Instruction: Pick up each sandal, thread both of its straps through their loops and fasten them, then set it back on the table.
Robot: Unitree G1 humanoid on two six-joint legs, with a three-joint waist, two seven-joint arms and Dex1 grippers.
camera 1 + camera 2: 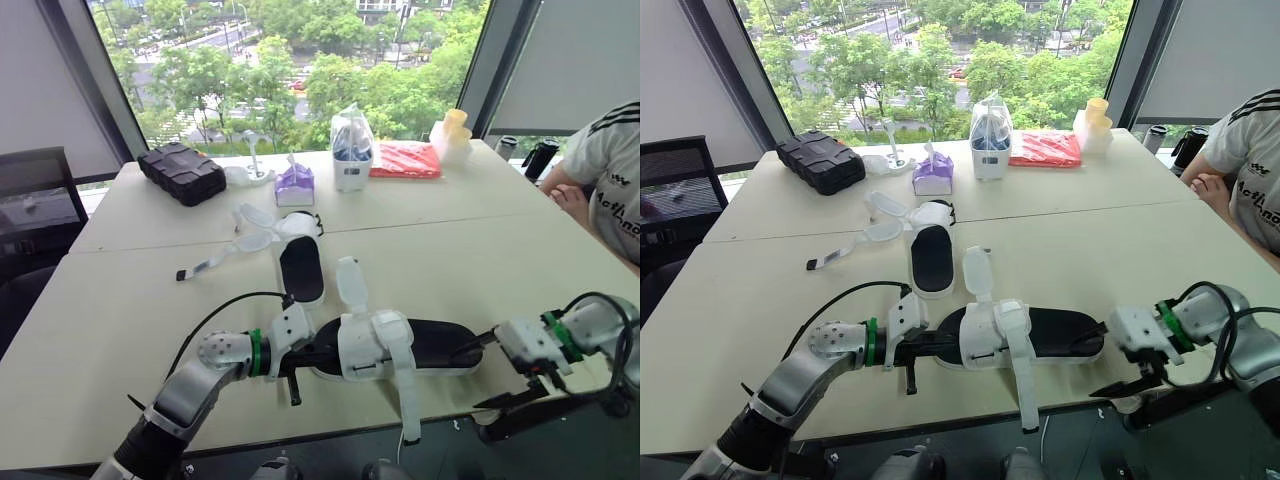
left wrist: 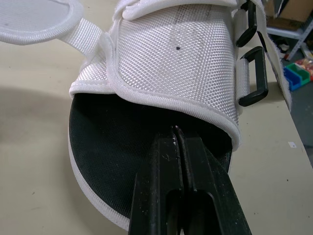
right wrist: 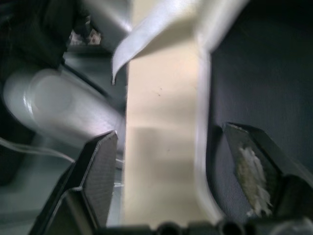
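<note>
step in hand, as judged: picking up the near sandal (image 1: pixel 440 342), which lies along the front edge of the table (image 1: pixel 120 330) between both grippers, straps unthreaded, one long strap (image 1: pixel 405 395) hanging over that edge. the left gripper (image 2: pixel 177 134) is closed, tips over the black footbed at one end; the right gripper (image 1: pixel 490 375) is spread wide, straddling the other end and the table edge. the next move calls for the right jaws to close on the sole, then a straight lift; the second sandal (image 1: pixel 300 265) lies near behind, with open room above.

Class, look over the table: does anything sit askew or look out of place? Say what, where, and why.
The near white-strapped black-soled sandal lies crosswise at the front edge of the beige table, its long white strap unfastened and dangling over the edge. The far matching sandal has its straps splayed open too.
</note>
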